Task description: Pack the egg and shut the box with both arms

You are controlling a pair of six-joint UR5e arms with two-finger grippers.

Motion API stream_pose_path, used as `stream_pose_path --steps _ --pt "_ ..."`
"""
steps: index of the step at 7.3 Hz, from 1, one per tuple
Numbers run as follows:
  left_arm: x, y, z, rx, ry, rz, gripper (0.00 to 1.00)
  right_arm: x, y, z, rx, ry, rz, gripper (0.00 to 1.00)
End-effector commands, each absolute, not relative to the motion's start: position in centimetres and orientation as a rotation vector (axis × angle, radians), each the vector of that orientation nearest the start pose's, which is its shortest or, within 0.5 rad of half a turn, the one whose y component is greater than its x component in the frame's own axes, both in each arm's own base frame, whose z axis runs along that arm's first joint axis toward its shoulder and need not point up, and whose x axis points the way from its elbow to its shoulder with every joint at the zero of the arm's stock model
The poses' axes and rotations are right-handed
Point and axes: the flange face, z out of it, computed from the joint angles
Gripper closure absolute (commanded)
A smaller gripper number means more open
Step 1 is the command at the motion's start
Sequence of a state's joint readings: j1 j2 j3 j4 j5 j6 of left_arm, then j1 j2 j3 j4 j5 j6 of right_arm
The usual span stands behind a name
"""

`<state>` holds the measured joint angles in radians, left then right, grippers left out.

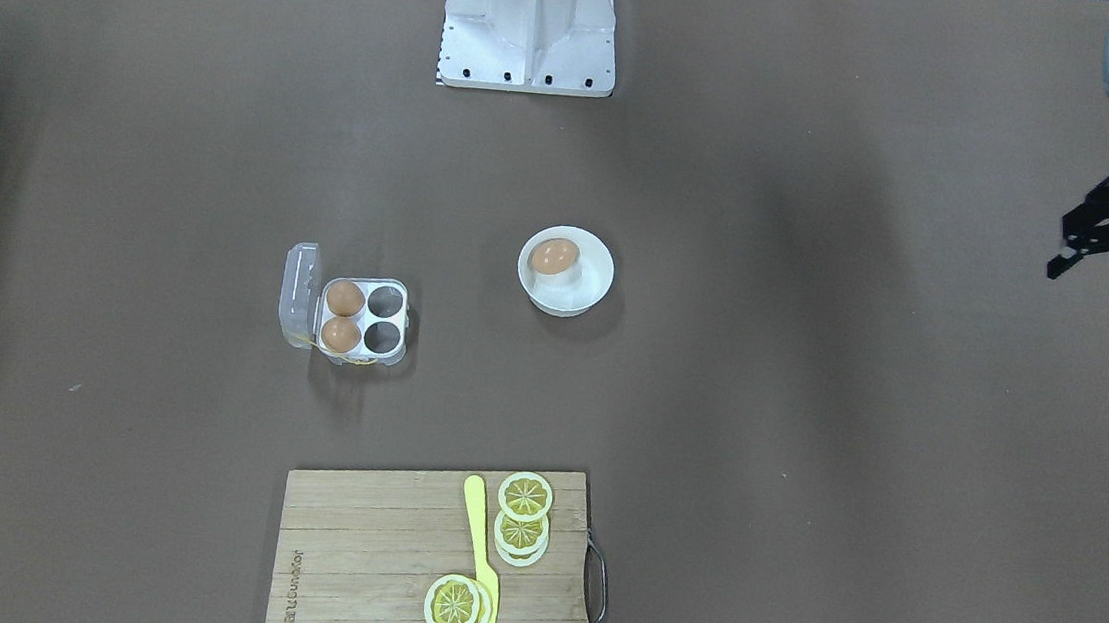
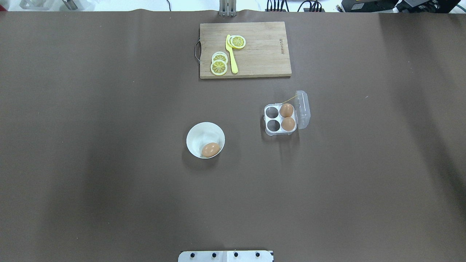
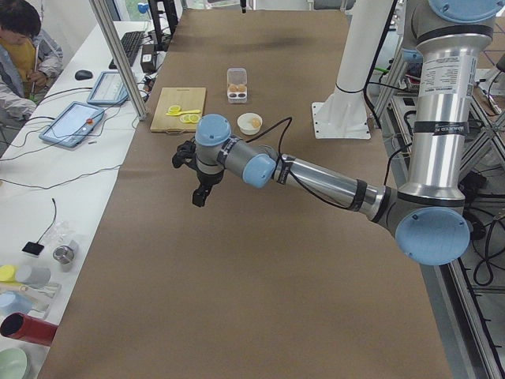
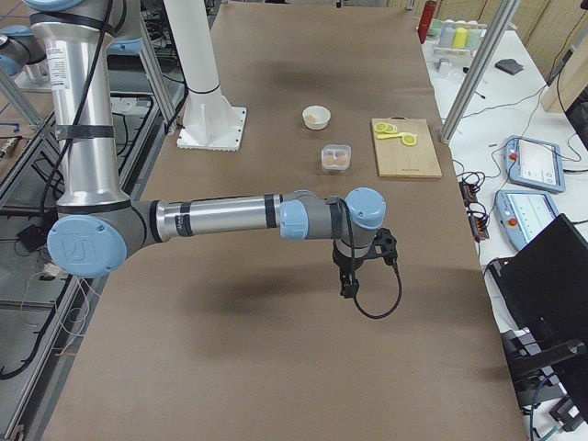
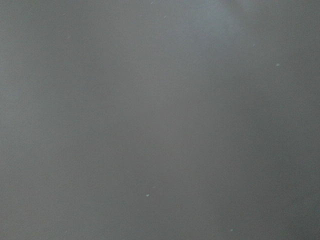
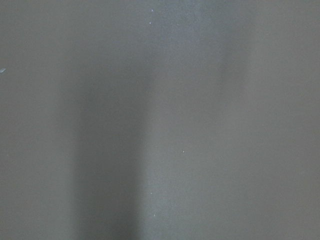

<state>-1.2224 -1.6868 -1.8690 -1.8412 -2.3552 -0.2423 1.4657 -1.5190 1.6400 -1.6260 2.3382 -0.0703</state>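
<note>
The egg [image 1: 554, 255] lies in a round white bowl [image 1: 597, 280] near the table's middle; it also shows in the overhead view [image 2: 210, 149]. The clear box [image 1: 365, 317] stands open with its lid [image 1: 300, 294] swung out. It holds two other eggs [image 2: 286, 110] in the cells by the hinge, and two cells are bare. My left gripper [image 1: 1106, 290] is open and empty, far off to the bowl's side, above the table. My right gripper [image 4: 367, 274] hangs over bare table far from the box; it is open. Both wrist views show only table.
A wooden cutting board [image 2: 262, 51] with lemon slices [image 2: 218, 67] and a yellow knife [image 2: 232, 54] lies at the far edge, beyond the box. The white robot base [image 1: 530, 18] stands at the near edge. Operator desks [image 3: 79, 110] line the far side.
</note>
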Motion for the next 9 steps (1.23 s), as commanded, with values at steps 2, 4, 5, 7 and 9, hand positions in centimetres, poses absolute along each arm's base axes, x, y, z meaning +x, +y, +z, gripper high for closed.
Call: stream_pose_path --steps 2,4,5,7,9 --pt "29.2 -50.5 32.1 0.485 0.917 0.589 0.07 0.2 -51.9 60.4 0.046 -0.769 -0.208 0.0" --pt "36.2 -48.8 27.0 0.45 0.917 0.605 0.07 -0.5 -52.0 60.1 0.05 -0.767 -0.228 0.0" --pt "39.5 -47.6 26.3 0.484 0.88 0.631 0.07 -1.0 -52.3 60.2 0.044 -0.763 -0.236 0.0" --pt "45.5 -46.9 24.2 0.492 0.865 0.677 0.11 -1.4 -52.0 60.1 0.045 -0.769 -0.249 0.0" --pt "51.3 -46.2 23.1 0.469 0.854 0.711 0.18 -1.4 -51.9 60.1 0.045 -0.771 -0.247 0.0"
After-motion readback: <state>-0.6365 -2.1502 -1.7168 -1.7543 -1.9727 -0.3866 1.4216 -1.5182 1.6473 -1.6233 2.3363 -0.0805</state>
